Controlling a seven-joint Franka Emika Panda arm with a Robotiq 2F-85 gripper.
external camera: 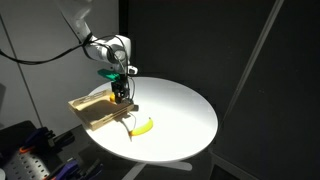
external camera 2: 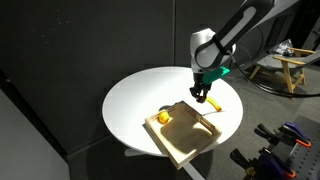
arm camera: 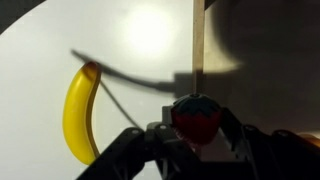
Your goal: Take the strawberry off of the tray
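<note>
Over the tray (arm camera: 199,45) edge, strawberry (arm camera: 197,113) is hanging pinched in the gripper (arm camera: 197,128), jaws sitting narrowly parted around it and gripping its sides. Seemingly lifted off the wood; that height is probably serving to clear the low rim. Banana (arm camera: 80,110) is lying just beyond on the white desk (arm camera: 140,40). Arm (external camera: 82,30) is reaching down from above, wrist pointing near-vertical in both exterior views.

Tray (external camera 2: 195,140) placed near table (external camera 2: 135,95) edge, 1 round fruit (external camera 2: 162,117) laid in it, banana (arm camera: 78,110) laid just beside tray, strawberry (arm camera: 197,116) held in gripper (arm camera: 197,130) over tray rim.
</note>
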